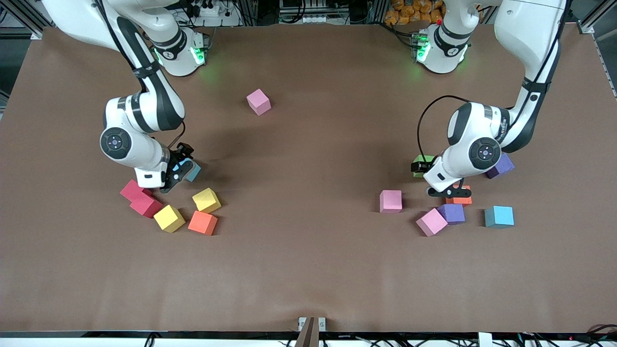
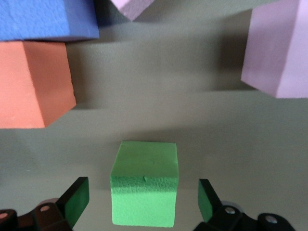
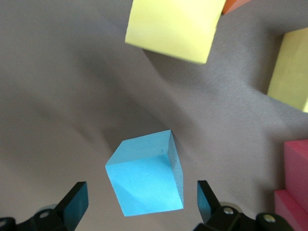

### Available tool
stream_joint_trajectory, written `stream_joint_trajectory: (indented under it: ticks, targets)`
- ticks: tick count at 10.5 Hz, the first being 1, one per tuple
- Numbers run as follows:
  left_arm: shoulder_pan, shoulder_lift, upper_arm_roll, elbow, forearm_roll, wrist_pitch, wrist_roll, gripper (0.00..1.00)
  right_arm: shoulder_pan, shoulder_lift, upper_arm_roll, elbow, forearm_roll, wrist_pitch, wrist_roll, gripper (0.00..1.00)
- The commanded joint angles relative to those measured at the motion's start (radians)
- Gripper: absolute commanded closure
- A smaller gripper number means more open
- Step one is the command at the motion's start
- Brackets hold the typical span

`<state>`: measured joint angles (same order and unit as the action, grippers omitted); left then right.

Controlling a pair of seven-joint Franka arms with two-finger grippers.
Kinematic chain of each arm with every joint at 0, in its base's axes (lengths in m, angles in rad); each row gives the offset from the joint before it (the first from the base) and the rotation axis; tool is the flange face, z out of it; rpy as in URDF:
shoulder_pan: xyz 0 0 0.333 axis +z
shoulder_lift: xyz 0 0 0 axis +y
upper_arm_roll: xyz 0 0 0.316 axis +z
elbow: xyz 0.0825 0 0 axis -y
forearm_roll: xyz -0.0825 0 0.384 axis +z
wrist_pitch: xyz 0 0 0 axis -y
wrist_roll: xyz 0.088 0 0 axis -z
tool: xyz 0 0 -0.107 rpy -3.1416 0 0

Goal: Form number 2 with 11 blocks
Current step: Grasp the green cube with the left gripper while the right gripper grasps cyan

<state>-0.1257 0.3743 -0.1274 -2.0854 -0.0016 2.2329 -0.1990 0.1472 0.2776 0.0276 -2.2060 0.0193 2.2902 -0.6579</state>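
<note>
Foam cubes lie scattered in two loose clusters on the brown tabletop point(image 1: 308, 270), one at each arm's end, with a lone pink block point(image 1: 259, 101) nearer the robots' bases; no digit has been started, so there is no long axis or heading to speak of yet, and the middle of the tabletop looks like where the 2 would go. The left gripper point(image 2: 142, 204) hangs low over a green block point(image 2: 144, 188), jaws wide with the cube sitting squarely between them, untouched, which reads as lining up for a pick. An orange block point(image 2: 33, 84) and a purple block point(image 2: 276, 48) lie near it. The right gripper point(image 3: 139, 204) does the same over a light blue block point(image 3: 145, 175), jaws wide; that cube sits turned at an angle to the fingers, so I'd guess the grip may twist it. Yellow blocks point(image 3: 173, 26) and red blocks point(image 3: 294, 187) lie close by.
</note>
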Motion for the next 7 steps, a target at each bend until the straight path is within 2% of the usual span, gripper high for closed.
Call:
stream_joint_trajectory:
  ticks: [1,5,7]
  targets:
    - [0.001,0.006,0.0,-0.024,-0.011,0.027,0.009,0.0,-0.012,-0.009,0.006,-0.056,0.001,0.078,-0.043,0.0]
    - [0.012,0.038,0.0,-0.024,-0.011,0.036,0.009,0.0,-0.02,0.017,0.006,-0.104,0.001,0.176,-0.1,0.0]
    - [0.011,0.041,0.0,-0.018,-0.011,0.036,0.009,0.27,-0.02,0.032,0.006,-0.135,0.001,0.242,-0.108,0.0]
